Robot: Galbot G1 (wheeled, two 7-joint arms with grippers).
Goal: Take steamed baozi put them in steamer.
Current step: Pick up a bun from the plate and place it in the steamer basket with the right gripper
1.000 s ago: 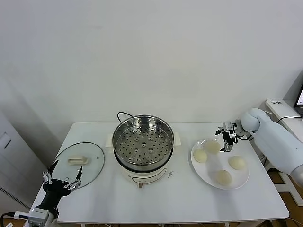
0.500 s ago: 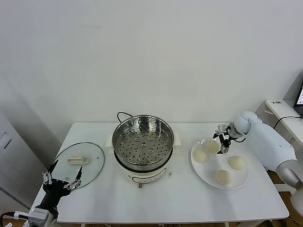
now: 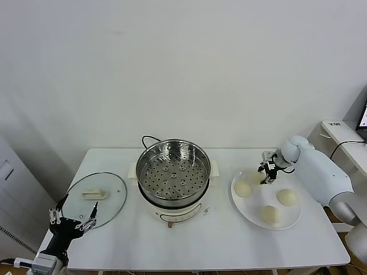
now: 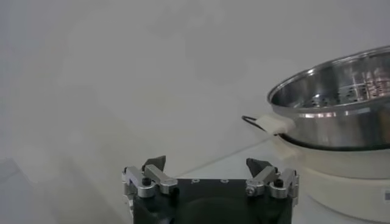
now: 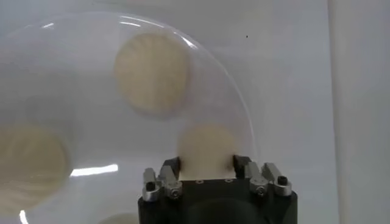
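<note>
Nearest to the robot, at the front left corner of the table point(image 3: 218, 252), the left gripper point(image 3: 73, 216) is held well above the table with its two fingers spread apart and holding nothing. It is just in front of the glass lid point(image 3: 97, 199), which lies flat on the table with its cream handle on top.

Further in, at the middle of the table, stands the steamer point(image 3: 174, 172), a shiny steel basket with a bottom full of holes, on a white cooker base. No bun is inside it. The black cord point(image 3: 148, 138) comes out behind it.

To the right of the steamer is the white plate point(image 3: 288, 220), and all four steamed baozi are on it. One baozi point(image 3: 270, 214) is at the near side, one point(image 3: 287, 196) toward the right, one point(image 3: 243, 188) at the left. The fourth baozi point(image 5: 206, 146) is at the far edge of the plate, and the right gripper point(image 3: 266, 173) is down on it; in the right wrist view its fingers point(image 5: 170, 167) stand on both sides of this bun, touching or almost touching its sides.
</note>
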